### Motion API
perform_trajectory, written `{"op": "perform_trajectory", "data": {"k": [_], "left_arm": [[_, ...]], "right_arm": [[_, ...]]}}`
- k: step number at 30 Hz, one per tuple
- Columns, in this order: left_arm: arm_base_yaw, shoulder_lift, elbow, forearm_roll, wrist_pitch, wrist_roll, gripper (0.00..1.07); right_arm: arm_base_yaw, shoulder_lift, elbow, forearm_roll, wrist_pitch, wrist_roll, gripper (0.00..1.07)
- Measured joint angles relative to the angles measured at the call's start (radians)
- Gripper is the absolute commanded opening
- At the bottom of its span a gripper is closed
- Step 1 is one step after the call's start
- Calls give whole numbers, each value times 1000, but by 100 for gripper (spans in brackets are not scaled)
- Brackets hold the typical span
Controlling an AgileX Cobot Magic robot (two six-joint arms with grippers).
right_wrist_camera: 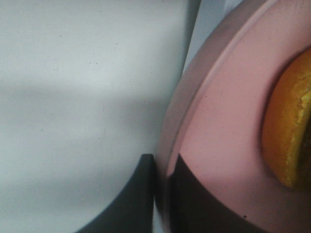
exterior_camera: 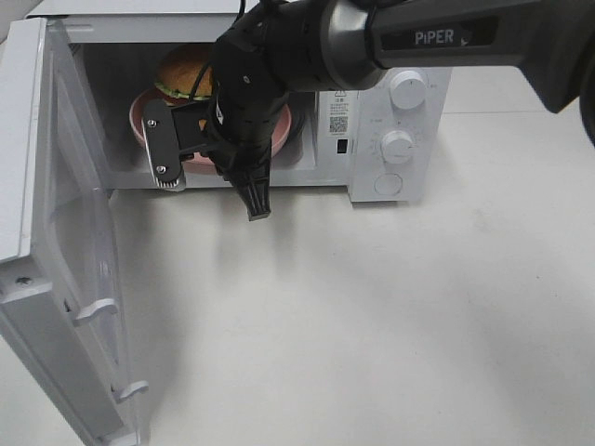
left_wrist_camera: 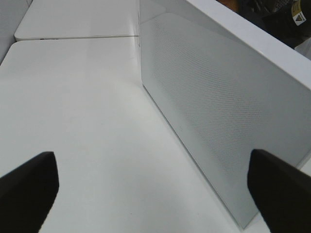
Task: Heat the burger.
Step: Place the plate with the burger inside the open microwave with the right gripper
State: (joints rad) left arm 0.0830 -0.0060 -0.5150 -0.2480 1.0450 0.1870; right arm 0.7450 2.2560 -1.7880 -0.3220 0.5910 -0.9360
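- The left claw (left_wrist_camera: 150,158) is spread wide, its two dark fingertips (left_wrist_camera: 29,189) far apart with nothing between them. It faces the white surface (left_wrist_camera: 87,97) and the perforated window of the microwave door (left_wrist_camera: 218,121).
- In the high view that door hangs fully open, swung out from the cavity toward 8 o'clock, its inner face turned to the middle of the surface.
- The microwave (exterior_camera: 364,181) stands at 12 o'clock, its cavity open to the front.
- The pink plate (exterior_camera: 139,116) is held by the right claw in the cavity at about 11 o'clock.
- The burger (exterior_camera: 181,74) sits on the plate inside the cavity, toward the back, partly hidden behind the right arm (exterior_camera: 446,37).
- The right claw (right_wrist_camera: 162,160) is pinched shut on the plate's rim, one finger on the plate's upper face and the other just outside the edge. The burger's bun is near these fingers but apart from them.
- Two round white knobs (exterior_camera: 409,90) sit one above the other on the panel at 1 o'clock, right of the cavity.
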Motion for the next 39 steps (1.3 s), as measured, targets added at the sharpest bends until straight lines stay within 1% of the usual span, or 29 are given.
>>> {"op": "perform_trajectory", "data": {"k": [2,3,4,6,7,10,21,28,36,39], "left_arm": [[0,0,0,1,0,-1,98],[0,0,0,2,0,-2,98],[0,0,0,2,0,-2,98],[0,0,0,2,0,-2,98],[0,0,0,2,0,-2,98],[0,0,0,3,0,-2,98],[0,0,0,10,0,-2,98],[0,0,0,10,0,-3,98],[0,0,0,10,0,-3,98],[0,0,0,10,0,-3,98]], "right_arm": [[0,6,-12,-6,3,3,1],[0,24,-44,-10,4,23,1],[0,24,-44,-10,4,23,1],[0,50,-88,-14,4,53,1],[0,50,-88,-14,4,53,1],[-5,85,-139,-16,11,74,1],[-32,146,-232,-16,35,76,1],[-40,167,-264,-15,39,72,1],[-44,167,-268,-14,40,41,3],[-44,169,-268,4,35,30,4]]}}
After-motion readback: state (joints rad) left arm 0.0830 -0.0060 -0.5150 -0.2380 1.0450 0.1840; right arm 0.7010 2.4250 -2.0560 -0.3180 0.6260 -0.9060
